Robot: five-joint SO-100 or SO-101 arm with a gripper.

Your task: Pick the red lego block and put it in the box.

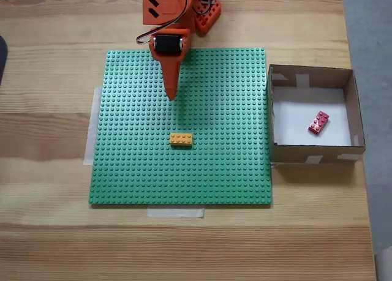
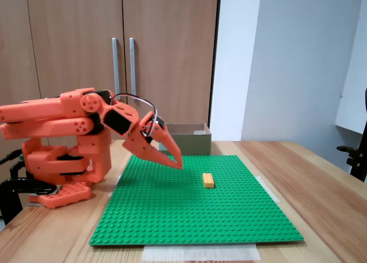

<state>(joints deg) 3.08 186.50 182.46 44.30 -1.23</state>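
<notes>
Lying tilted on the white floor of the box, toward its right side in a fixed view: the red lego block; hovering empty over the green baseplate, well apart from the box, tips pressed together and pointing down: the pincer; sitting on the baseplate just beyond the tips: an orange-yellow brick; carrying it all: the wooden table.

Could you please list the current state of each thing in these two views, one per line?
Red lego block: lying tilted on the box floor, studs up.
Box: open-topped, beside the baseplate, holding only the red block.
Orange-yellow brick: sitting on the baseplate, untouched.
Green baseplate: flat on the table.
Gripper: shut, empty, hovering above the baseplate.
</notes>
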